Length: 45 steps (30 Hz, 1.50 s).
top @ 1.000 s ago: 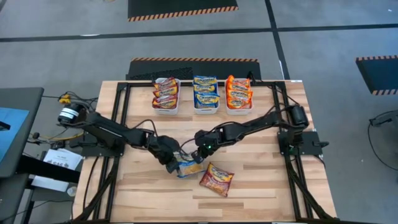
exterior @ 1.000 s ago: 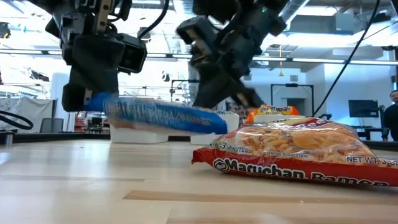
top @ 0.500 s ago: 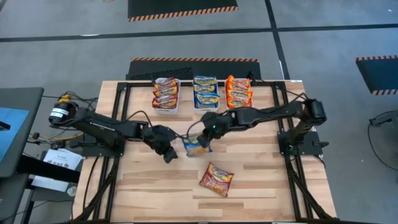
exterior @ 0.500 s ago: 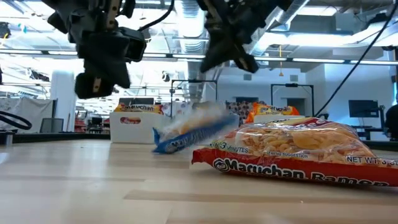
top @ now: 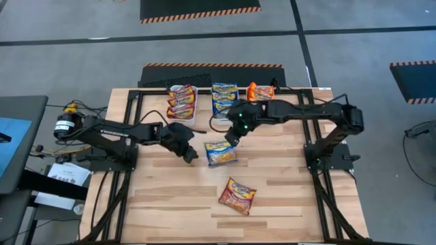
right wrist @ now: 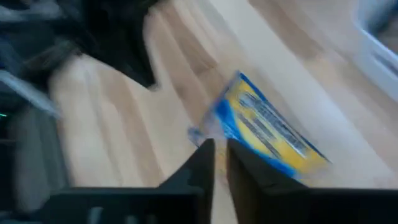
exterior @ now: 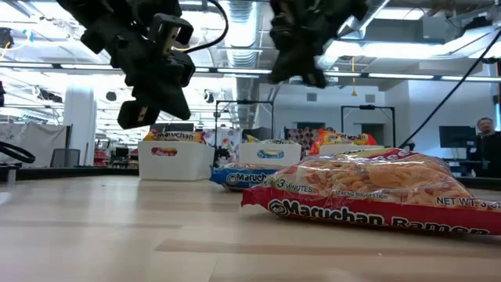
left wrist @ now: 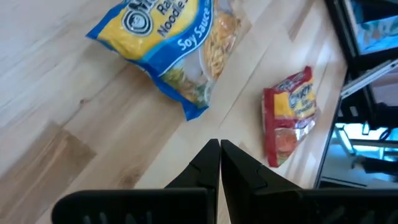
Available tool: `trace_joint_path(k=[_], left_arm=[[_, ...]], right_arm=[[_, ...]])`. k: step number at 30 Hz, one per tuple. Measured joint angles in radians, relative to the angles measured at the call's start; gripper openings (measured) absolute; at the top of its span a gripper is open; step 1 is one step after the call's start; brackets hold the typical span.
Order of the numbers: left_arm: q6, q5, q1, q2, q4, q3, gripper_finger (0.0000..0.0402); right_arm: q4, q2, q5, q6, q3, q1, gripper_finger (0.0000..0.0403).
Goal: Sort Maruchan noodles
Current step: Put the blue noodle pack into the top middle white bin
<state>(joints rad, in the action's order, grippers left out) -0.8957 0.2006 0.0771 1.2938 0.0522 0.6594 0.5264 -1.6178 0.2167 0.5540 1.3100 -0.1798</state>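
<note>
Lying flat on the table, blue noodle packet (top: 221,154) just below the empty, slightly parted right pincer (top: 231,138)

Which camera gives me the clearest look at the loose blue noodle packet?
The left wrist view: the blue packet is large in its upper part, print readable. The high view shows it small on the table; the low view shows only its edge; the right wrist view is blurred.
</note>
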Motion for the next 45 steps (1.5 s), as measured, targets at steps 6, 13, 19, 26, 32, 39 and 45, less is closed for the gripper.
trace_joint_path(k=[6, 13, 19, 26, 32, 39, 45], left_arm=[[0.002, 0.022, 0.028, 0.0, -0.058, 0.0, 0.001], [-0.094, -0.005, 0.065, 0.061, -0.072, 0.0, 0.0052], [-0.144, 0.048, 0.059, 0.18, -0.212, -0.001, 0.0058], [-0.172, 0.055, 0.062, 0.277, -0.301, 0.009, 0.0058], [-0.173, 0.052, 0.068, 0.357, -0.316, 0.033, 0.0059], [-0.187, 0.077, 0.082, 0.408, -0.33, 0.045, 0.0059], [-0.185, 0.109, 0.101, 0.422, -0.337, 0.046, 0.0059]], right_arm=[[0.074, -0.045, 0.084, 0.071, 0.002, -0.015, 0.015], [0.126, -0.104, 0.074, 0.178, -0.023, -0.002, 0.0229], [0.133, -0.185, 0.073, 0.194, -0.038, 0.011, 0.024], [0.107, -0.228, 0.038, 0.2, -0.035, 0.009, 0.0233], [0.063, -0.297, 0.072, 0.207, -0.039, -0.006, 0.0233], [0.032, -0.363, 0.163, 0.214, -0.038, -0.005, 0.0233], [-0.045, -0.395, 0.227, 0.235, -0.04, 0.004, 0.023]])
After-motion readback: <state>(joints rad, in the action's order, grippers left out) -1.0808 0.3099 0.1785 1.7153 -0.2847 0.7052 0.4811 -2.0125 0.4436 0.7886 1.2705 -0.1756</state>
